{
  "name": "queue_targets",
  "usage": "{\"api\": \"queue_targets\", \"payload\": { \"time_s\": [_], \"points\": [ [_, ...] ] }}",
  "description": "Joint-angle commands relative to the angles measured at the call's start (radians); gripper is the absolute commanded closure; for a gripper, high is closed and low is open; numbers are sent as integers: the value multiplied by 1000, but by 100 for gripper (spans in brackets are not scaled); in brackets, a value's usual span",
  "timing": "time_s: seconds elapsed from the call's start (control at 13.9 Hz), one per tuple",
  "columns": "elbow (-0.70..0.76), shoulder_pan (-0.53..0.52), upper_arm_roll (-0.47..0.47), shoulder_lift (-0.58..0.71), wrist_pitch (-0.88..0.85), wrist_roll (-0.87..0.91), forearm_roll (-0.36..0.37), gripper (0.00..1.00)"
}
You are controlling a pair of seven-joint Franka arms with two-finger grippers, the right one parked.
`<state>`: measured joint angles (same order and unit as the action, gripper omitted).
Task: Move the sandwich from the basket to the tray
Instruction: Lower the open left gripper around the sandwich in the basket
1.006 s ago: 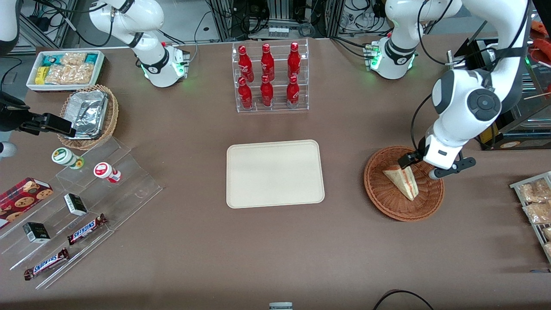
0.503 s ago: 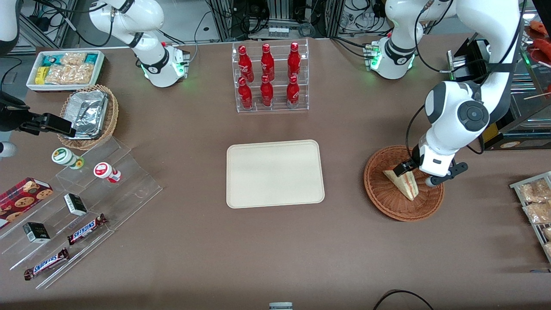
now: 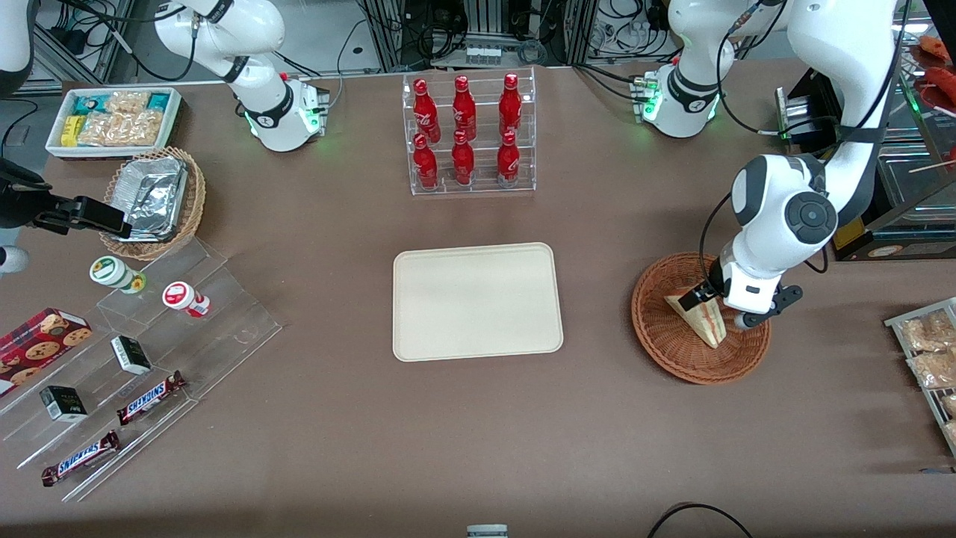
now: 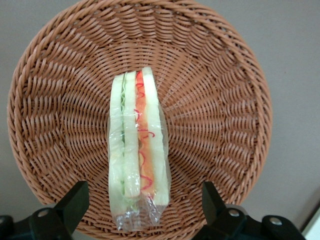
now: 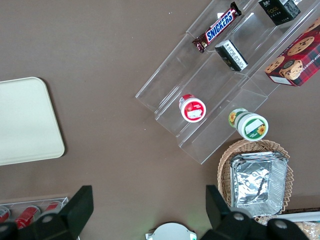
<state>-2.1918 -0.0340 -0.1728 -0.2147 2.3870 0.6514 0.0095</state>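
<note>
Sandwich (image 4: 136, 150) lies cut edge up in basket (image 3: 672, 351) | gripper (image 3: 718, 305) just above it, jaws spread wide, straddling the wedge, nothing held | tray (image 3: 478, 301) bare | risk, we judge: slick wrap lets wedge slip or tip on closing

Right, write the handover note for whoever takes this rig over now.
Gripper: open, low over the basket, one finger on each side of the sandwich, not yet closed on it.
Sandwich: lies in the basket, wrapped, toward the working arm's end of the table.
Tray: mid-table, nothing on it.
Under way: approach and alignment.
Left: close on the sandwich, lift, carry it to the tray, release.
</note>
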Motion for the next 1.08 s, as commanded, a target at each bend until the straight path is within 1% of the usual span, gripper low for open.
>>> {"api": "queue_targets", "payload": {
  "time_s": [0.0, 0.65, 0.72, 0.79, 0.86, 0.93, 1.01],
  "points": [
    [-2, -1, 2, -20, 26, 27, 14, 0],
    [-3, -9, 10, -67, 57, 33, 14, 0],
    [-3, -9, 10, -72, 57, 33, 14, 2],
    [-3, -9, 10, -74, 57, 33, 14, 18],
    [-3, -9, 10, -74, 57, 34, 14, 48],
    [-3, -9, 10, -74, 57, 39, 14, 73],
    [-3, -9, 10, -74, 55, 45, 14, 94]
  ]
}}
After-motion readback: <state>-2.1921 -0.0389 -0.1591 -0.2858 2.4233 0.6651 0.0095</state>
